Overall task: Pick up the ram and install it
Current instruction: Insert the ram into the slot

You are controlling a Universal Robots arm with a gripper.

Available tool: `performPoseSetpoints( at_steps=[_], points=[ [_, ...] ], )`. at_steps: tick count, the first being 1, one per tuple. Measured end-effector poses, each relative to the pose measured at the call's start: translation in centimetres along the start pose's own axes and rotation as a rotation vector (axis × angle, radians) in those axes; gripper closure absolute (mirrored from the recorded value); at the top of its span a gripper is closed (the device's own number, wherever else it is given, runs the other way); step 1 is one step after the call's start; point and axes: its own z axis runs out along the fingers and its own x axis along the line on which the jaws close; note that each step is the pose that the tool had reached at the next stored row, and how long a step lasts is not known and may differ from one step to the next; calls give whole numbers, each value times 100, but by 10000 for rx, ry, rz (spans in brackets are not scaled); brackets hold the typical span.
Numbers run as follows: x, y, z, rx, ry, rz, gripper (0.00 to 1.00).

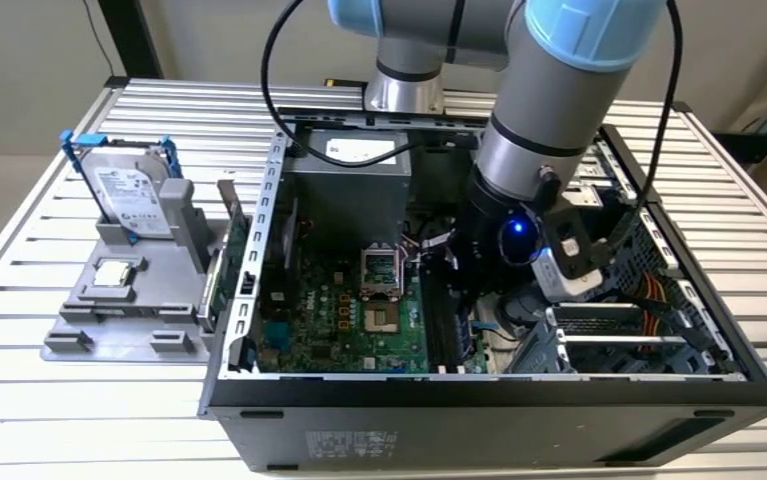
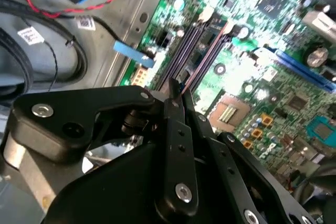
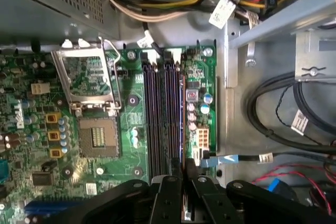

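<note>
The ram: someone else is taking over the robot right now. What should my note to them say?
Claw: shut, pinching a thin board seen edge-on, which looks like the ram.
Where: down inside the computer case, with the ram lined up along the memory slots on the motherboard.
Done: the ram is picked up and is at the slots.
Left: installing it. I cannot tell if it is pushed into a slot yet.

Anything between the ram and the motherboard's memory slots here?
Nothing visible. The end effector, shut on what looks like the ram edge-on, hangs right above the memory slots; the slots are bare and the cables lie beside the motherboard.
</note>
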Motion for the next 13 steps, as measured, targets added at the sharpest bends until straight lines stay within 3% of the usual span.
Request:
performPoseSetpoints(
  at_steps=[2, 3, 13],
  points=[
    [0, 0, 0, 306, -19, 19, 100],
    [0, 1, 3, 339, -21, 21, 100],
    [12, 120, 103, 339, -18, 49, 100]
  ],
)
